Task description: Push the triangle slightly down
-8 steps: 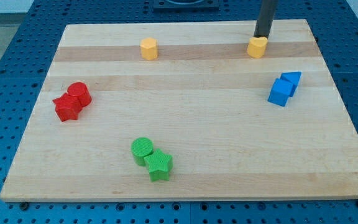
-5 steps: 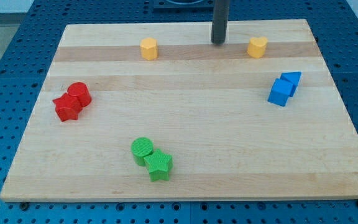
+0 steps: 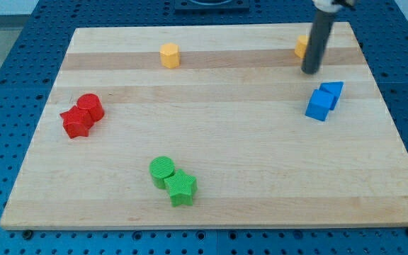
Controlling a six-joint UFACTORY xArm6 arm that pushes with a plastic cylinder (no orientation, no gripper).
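Blue triangle (image 3: 333,90) sits at the board's three o'clock edge, touching the blue cube (image 3: 319,105) that lies just at its seven o'clock. My tip (image 3: 309,71) stands on the wooden board (image 3: 211,134) at about eleven o'clock from the triangle, near it but apart; the rod carries no jaws and holds nothing, and its tip touches no block. The rod's shaft covers most of a yellow block (image 3: 300,46) at the one o'clock part of the board, whose shape cannot be made out. A yellow hexagon (image 3: 169,54) rests at eleven o'clock. At nine o'clock a red cylinder (image 3: 91,106) touches a red star (image 3: 76,122). At seven o'clock a green cylinder (image 3: 162,170) touches a green star (image 3: 181,188).
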